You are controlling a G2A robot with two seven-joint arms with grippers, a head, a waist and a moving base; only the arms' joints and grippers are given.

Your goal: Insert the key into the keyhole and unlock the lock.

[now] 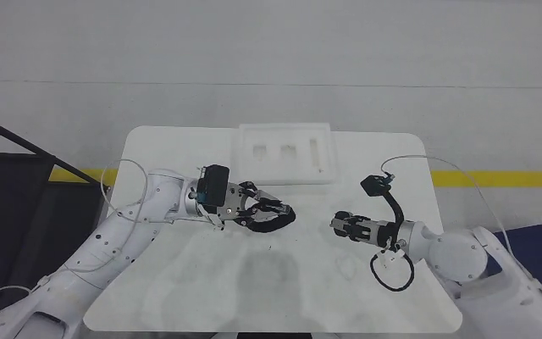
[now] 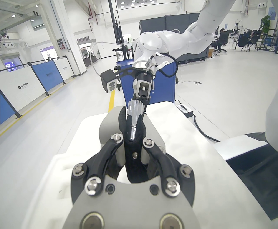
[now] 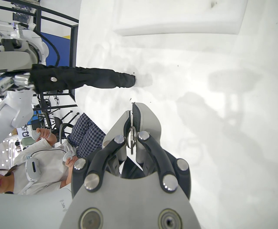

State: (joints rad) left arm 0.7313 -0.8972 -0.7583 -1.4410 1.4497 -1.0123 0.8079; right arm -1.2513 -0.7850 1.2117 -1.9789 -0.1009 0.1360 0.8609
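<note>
My left gripper (image 1: 282, 214) hangs over the table's middle, shut on a shiny chrome lock (image 2: 135, 112) that sticks out past its black-padded fingertips. My right gripper (image 1: 340, 225) is a short way to its right, lower than it and pointing toward it. It is shut on the key (image 3: 131, 138), whose metal ring shows between the fingers. In the left wrist view the right gripper (image 2: 141, 95) lies straight beyond the lock's far end, with a gap between them. The lock's black cloth-covered loop (image 3: 86, 78) shows ahead of the right gripper (image 3: 133, 108).
A white foam tray (image 1: 286, 152) with shallow recesses lies at the table's back edge, behind both grippers; the tray (image 3: 178, 17) also shows in the right wrist view. The white table (image 1: 271, 288) is bare in front of the arms.
</note>
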